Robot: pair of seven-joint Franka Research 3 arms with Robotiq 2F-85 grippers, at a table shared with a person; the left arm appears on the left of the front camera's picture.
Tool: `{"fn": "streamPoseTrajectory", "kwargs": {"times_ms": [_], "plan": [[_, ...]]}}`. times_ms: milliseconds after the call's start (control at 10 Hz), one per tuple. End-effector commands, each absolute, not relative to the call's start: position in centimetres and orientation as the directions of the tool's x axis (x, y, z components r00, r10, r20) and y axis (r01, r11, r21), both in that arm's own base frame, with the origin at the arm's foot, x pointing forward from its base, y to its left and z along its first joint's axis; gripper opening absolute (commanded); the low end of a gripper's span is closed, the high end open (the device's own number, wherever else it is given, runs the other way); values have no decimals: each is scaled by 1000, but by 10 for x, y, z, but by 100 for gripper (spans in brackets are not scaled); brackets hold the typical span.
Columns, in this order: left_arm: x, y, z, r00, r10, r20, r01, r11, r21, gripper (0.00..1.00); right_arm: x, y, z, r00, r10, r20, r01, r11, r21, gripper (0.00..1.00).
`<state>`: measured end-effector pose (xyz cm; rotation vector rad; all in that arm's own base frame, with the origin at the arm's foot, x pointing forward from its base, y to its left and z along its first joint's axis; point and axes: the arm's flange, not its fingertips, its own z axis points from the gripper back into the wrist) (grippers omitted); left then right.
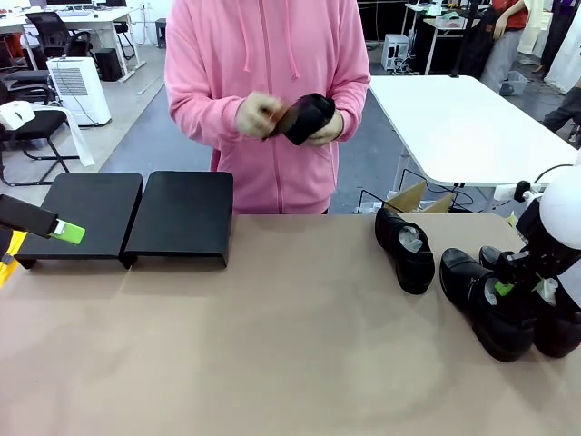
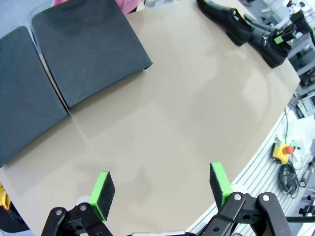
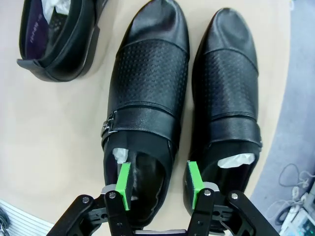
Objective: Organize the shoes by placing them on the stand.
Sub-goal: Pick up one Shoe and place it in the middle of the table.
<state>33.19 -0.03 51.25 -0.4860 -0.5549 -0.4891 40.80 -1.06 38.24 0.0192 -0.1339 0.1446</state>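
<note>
Evidently the step in hand is the first pick, and no shoe is on the stand [image 1: 182, 213] yet. The right gripper [image 3: 157, 184] hangs low over the heel end of a buckled shoe [image 3: 147, 73]. Its jaws are parted at a middling width, one green pad above the shoe's mouth beside the white paper and the other outside the collar. That outer pad sits above the gap toward its twin [image 3: 229, 73], which lies just beside it. The pads straddle the collar wall from above but do not look pressed onto it.

A third shoe [image 3: 54, 39] lies ahead of the fingers and off to the inner pad's side, apart from the pair. A person across the table holds a fourth shoe [image 1: 304, 118] in one hand and a brush in the other.

The left gripper [image 2: 160, 191] hovers wide open and empty over bare tabletop, with both platforms of the stand ahead of its fingertips.

The next move, I judge, is to open wider, then close on the collar wall without catching the twin. After that come a lift and a carry well across the table to the stand.
</note>
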Motion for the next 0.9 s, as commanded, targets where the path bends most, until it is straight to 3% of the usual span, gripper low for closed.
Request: {"fn": "streamPoseTrajectory", "kwargs": {"times_ms": [0,800], "plan": [[331,1,513,734,-307,606,570,763,-304,100,405,-9,381,987,122,104,-124,992,8,58],[331,1,513,734,-307,606,570,763,-304,100,403,-6,353,993,111,45,-112,994,18,58]]}}
